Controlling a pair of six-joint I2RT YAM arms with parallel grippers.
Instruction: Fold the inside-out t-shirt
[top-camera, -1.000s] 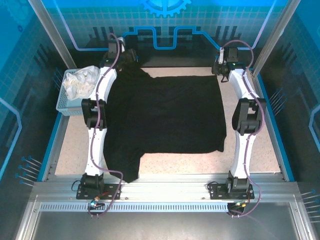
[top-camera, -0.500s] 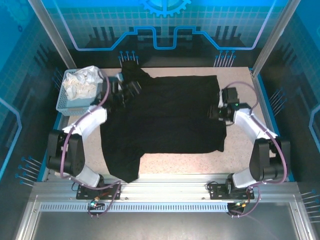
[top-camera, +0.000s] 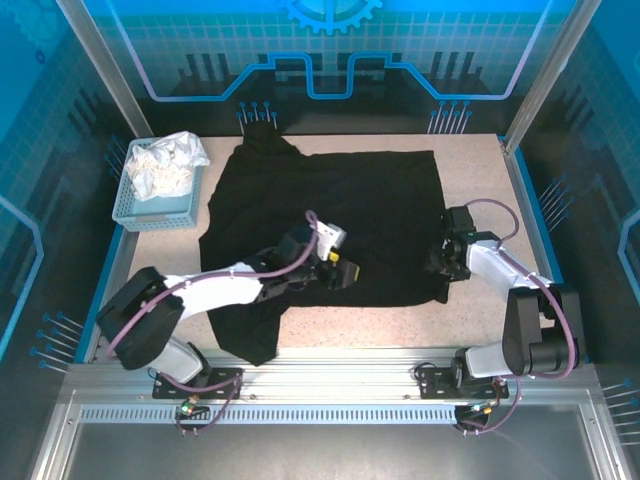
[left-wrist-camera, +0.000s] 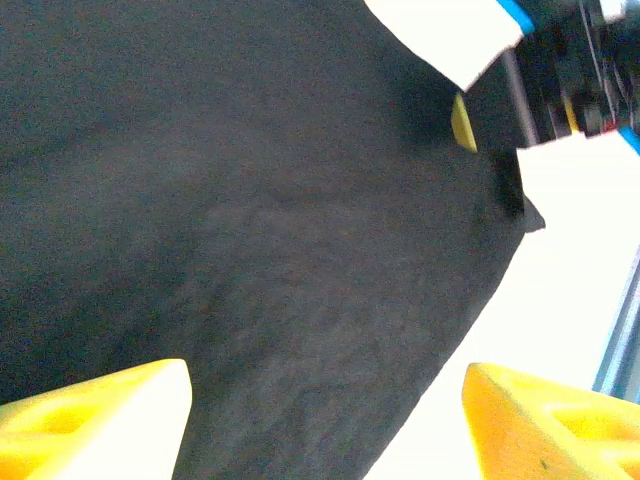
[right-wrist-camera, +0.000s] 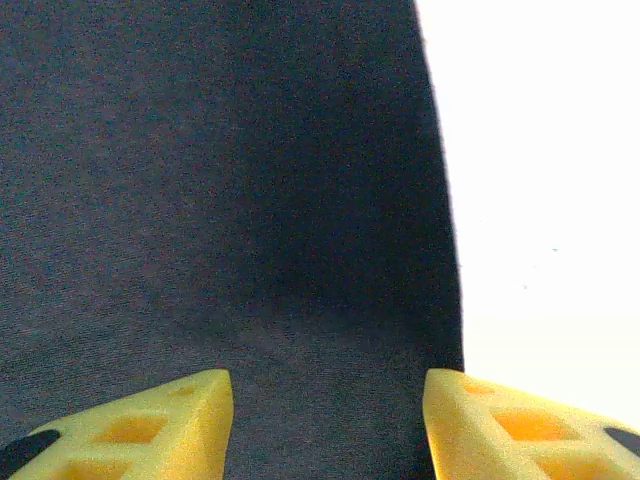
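Item 1, t-shirt (top-camera: 340, 200): black, spread flat across the middle of the worktop (top-camera: 500, 190). One sleeve reaches the far edge. The other trails to the near edge on the left.

Item 2, left gripper (top-camera: 345, 272): low over the shirt near its near hem, about mid-worktop. From its wrist camera I read the yellow fingers (left-wrist-camera: 95, 415) as wide apart, with plain cloth below them and nothing clasped.

Item 3, right gripper (top-camera: 438, 262): at the shirt's right side, close to its near-right corner. Fingers parted, nothing gripped. The cloth's edge meets bare worktop by the right finger (right-wrist-camera: 520, 425).

Item 4, basket (top-camera: 125, 208): far-left corner, near the shirt, holding crumpled white cloth (top-camera: 165, 165).
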